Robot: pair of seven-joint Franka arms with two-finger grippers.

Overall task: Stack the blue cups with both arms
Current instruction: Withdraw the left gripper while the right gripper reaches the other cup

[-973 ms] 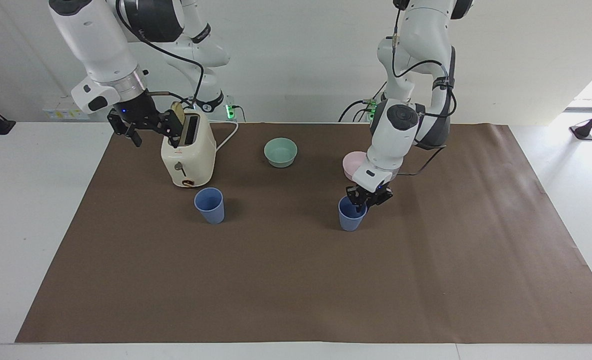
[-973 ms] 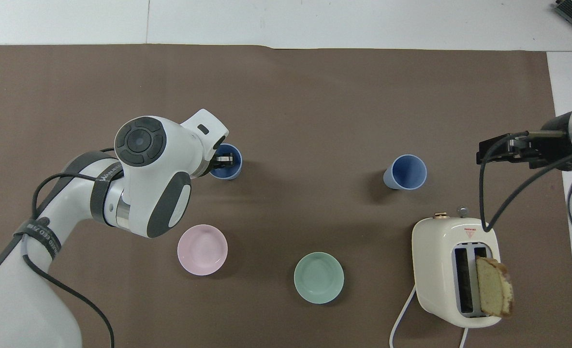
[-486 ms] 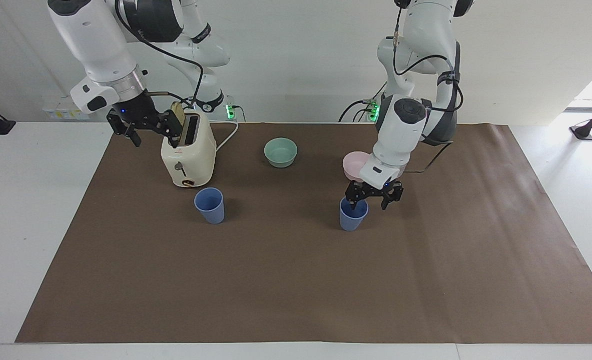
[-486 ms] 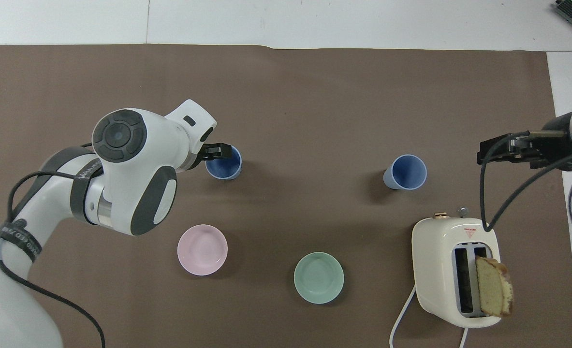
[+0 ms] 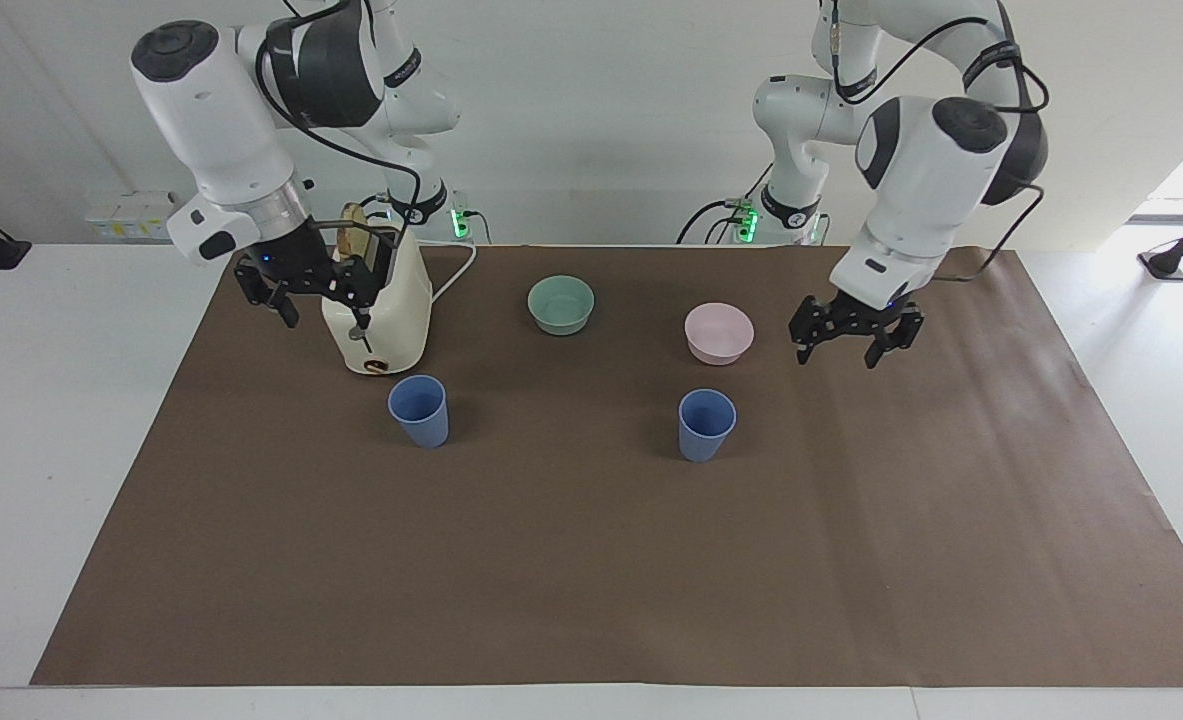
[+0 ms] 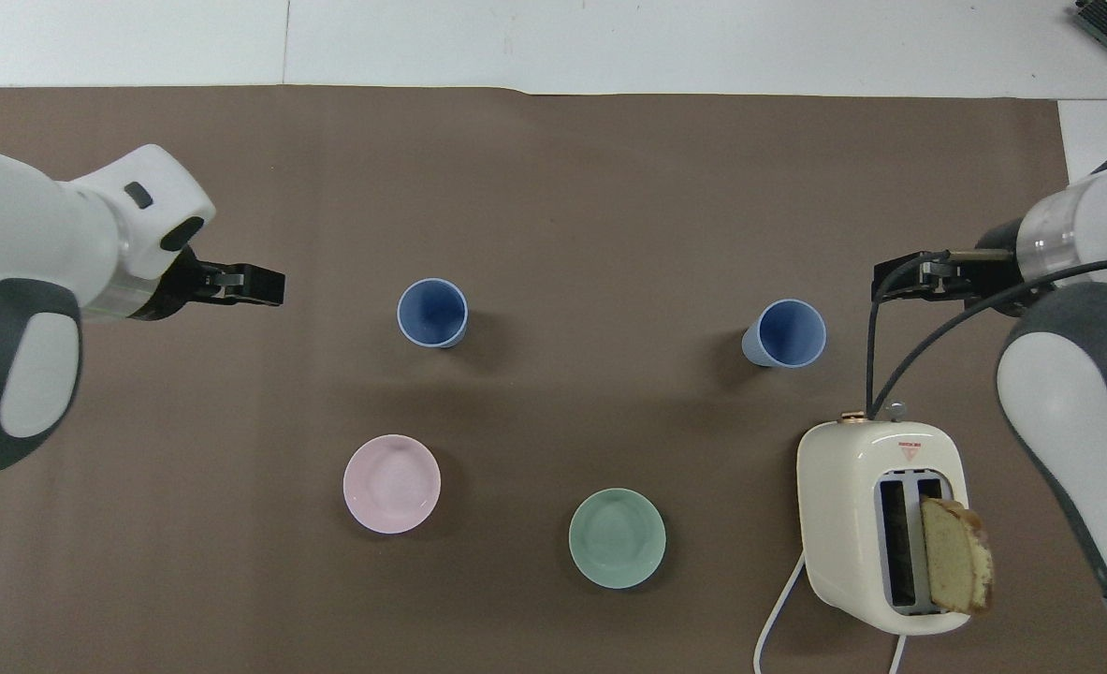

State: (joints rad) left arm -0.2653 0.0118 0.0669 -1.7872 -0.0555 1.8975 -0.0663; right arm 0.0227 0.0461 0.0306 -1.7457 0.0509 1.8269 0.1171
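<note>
Standing upright and apart, each blue cup (image 5: 707,424) (image 5: 418,410) lies below and inward of its nearer gripper, left gripper (image 5: 855,336) and right gripper (image 5: 311,290) both open, empty.

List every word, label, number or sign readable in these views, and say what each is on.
Toaster: a red triangular warning sign on its top; the small print beside it is too small to read.
Toaster front, facing view: marks by the lever and dial, unreadable.
Blue cups, bowls, arms: no readable text.
</note>
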